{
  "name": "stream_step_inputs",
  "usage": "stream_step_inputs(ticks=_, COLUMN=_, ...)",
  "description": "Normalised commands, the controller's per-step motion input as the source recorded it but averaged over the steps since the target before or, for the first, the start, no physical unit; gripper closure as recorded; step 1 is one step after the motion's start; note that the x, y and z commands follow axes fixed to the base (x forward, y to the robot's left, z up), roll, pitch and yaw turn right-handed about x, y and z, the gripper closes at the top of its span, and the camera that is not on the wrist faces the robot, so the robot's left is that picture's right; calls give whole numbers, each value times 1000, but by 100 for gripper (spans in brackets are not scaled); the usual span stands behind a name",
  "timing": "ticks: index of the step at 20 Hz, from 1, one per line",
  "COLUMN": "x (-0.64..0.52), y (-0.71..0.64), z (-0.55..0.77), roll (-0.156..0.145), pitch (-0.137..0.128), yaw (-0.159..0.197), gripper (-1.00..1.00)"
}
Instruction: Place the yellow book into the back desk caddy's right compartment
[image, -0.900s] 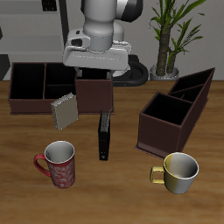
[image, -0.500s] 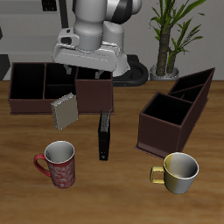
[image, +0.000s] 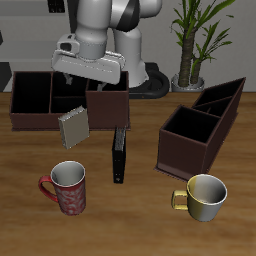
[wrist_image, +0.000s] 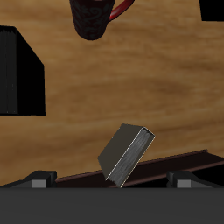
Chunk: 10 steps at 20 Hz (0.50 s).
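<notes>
Grey-beige and thin, the yellow book (image: 73, 127) is seen standing upright in front of the back desk caddy (image: 30, 118), its lower edge on the wooden table (image: 140, 215) and its pale page edges turned upward. It stands just outside the caddy, beside the near corner of the right compartment (image: 108, 108), the large square end section with taller walls; nothing is seen inside that compartment. In the wrist view the book (wrist_image: 127, 154) is shown turned diagonally beside the caddy, with bare wood around it.

The gripper (image: 88, 72) is held high above the caddy, over its smaller sections, well apart from the book and touching nothing. Its fingers are spread, as is shown in the wrist view by two pads (wrist_image: 38, 182) set wide apart with nothing gripped between them.

A black book (image: 120, 155) is standing upright on the table, just beside the right compartment's front wall and near the yellow book. A red mug (image: 66, 187) is placed nearer the table's front edge, and a gold mug (image: 203, 197) stands well apart from it. A second, diagonally turned dark-brown caddy (image: 200, 130) is set to the side, and a potted plant (image: 195, 40) stands farther back.
</notes>
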Motion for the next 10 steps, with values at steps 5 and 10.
stream_step_inputs(ticks=5, x=-131, y=-191, z=-96, roll=-37, pitch=-32, yaw=-86, gripper=-100)
stream_step_inputs(ticks=10, x=-19, y=-176, z=-135, roll=-17, pitch=-15, yaw=-69, gripper=-100)
